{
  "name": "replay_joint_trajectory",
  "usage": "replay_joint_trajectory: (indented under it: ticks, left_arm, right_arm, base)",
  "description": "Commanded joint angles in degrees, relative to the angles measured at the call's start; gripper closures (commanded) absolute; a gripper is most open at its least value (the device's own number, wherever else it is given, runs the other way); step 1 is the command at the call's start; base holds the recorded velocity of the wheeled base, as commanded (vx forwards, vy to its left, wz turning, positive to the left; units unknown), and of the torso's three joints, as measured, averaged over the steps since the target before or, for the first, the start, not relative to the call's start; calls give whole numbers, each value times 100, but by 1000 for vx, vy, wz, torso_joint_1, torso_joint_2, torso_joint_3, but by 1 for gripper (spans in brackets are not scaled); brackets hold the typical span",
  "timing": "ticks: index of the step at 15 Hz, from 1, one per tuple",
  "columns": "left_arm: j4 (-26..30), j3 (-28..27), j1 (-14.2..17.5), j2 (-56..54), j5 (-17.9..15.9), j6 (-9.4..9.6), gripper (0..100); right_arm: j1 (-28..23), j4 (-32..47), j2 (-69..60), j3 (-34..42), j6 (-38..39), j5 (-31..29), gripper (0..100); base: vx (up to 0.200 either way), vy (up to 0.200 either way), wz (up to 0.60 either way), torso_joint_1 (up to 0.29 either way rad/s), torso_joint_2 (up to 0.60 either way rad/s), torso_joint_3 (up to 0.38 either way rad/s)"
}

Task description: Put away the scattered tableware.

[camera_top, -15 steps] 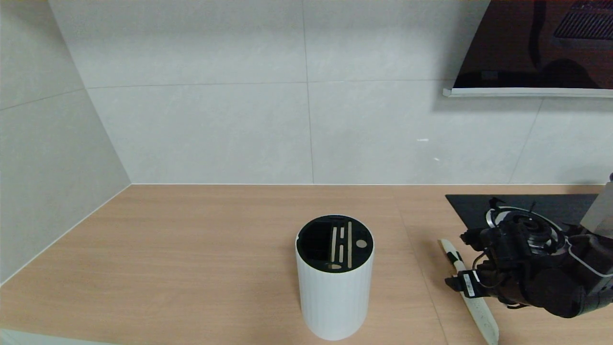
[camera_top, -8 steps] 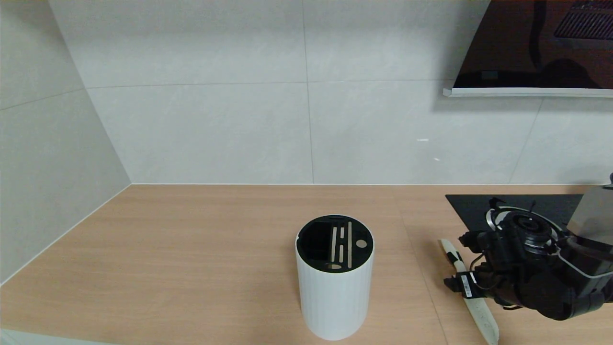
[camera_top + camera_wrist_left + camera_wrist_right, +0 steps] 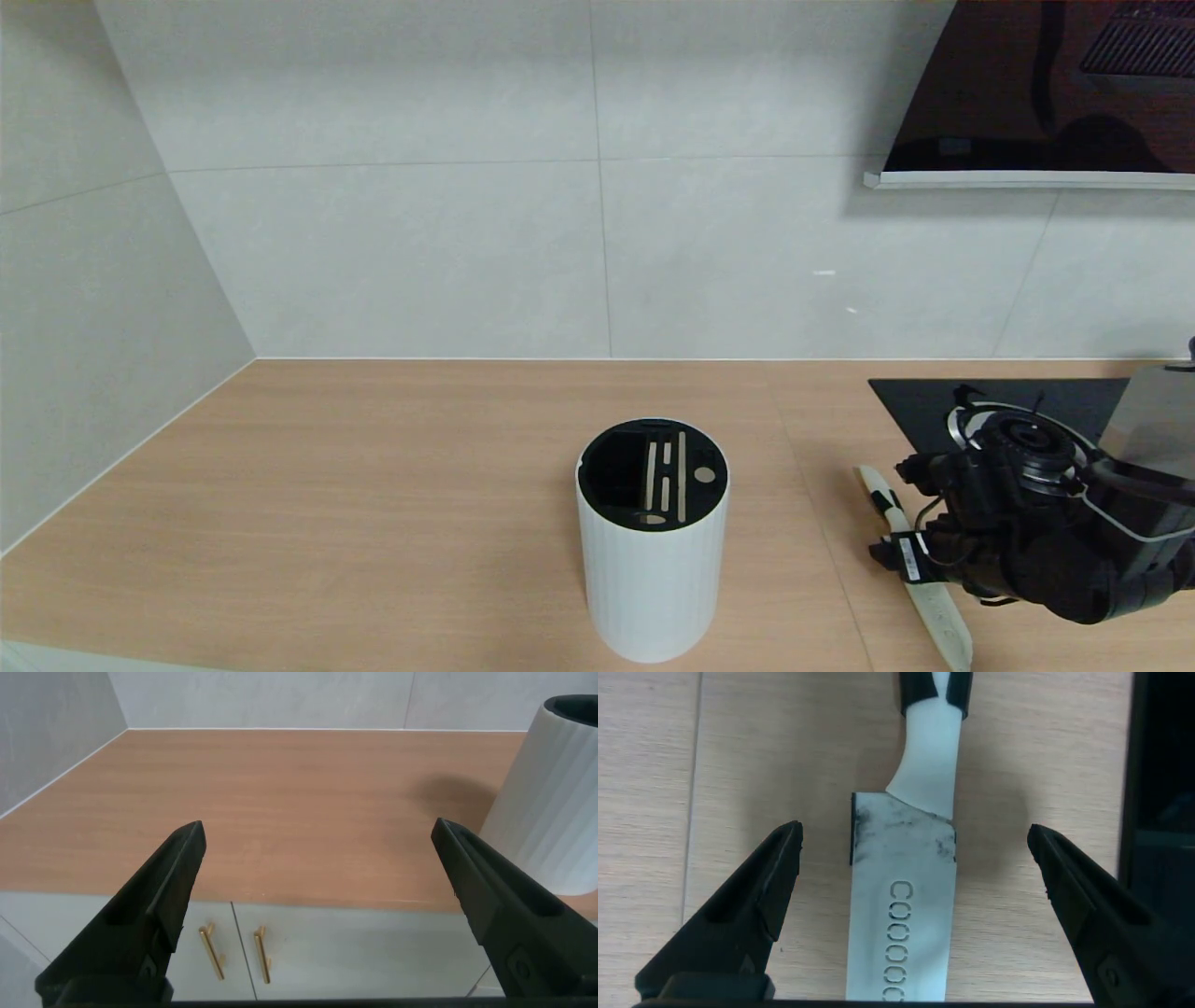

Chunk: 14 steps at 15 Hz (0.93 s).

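A white knife [image 3: 941, 623] with a black-banded handle lies flat on the wooden counter at the right. My right gripper [image 3: 902, 509] hovers just above it, open, one finger on each side of the blade near the handle. In the right wrist view the knife [image 3: 901, 891] lies between the open fingers [image 3: 761, 905] of the right gripper [image 3: 913, 859]. A white ribbed cylindrical holder [image 3: 653, 560] with a black slotted top stands at the counter's middle front. My left gripper [image 3: 318, 849] is open and holds nothing, low by the counter's front edge, with the holder [image 3: 551, 793] off to one side.
A black stove top [image 3: 920, 401] with a burner lies just behind the right gripper. A dark range hood [image 3: 1055, 93] hangs at the upper right. Tiled walls close the back and left. Cabinet handles [image 3: 213, 952] sit below the counter's front edge.
The right arm's wrist has shifted slightly, while its gripper stays open over the knife. The knife and the holder have not moved.
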Motion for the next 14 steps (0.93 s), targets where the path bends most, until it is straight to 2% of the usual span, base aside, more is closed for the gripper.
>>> replay_joint_trajectory:
  ticks: [1, 9, 14]
  left_arm:
    - [4, 1, 1, 9, 1, 2, 0]
    - [-5, 1, 1, 9, 1, 19, 0]
    - [-5, 10, 1, 9, 1, 54, 0]
  right_arm:
    - [-20, -5, 24, -2, -2, 1, 100]
    - [-20, -137, -64, 25, -2, -8, 100]
    - [112, -172, -1198, 315, 7, -8, 100]
  base:
    - [0, 0, 0, 0, 0, 0]
    - [0, 0, 0, 0, 0, 0]
    - [0, 0, 0, 0, 0, 0]
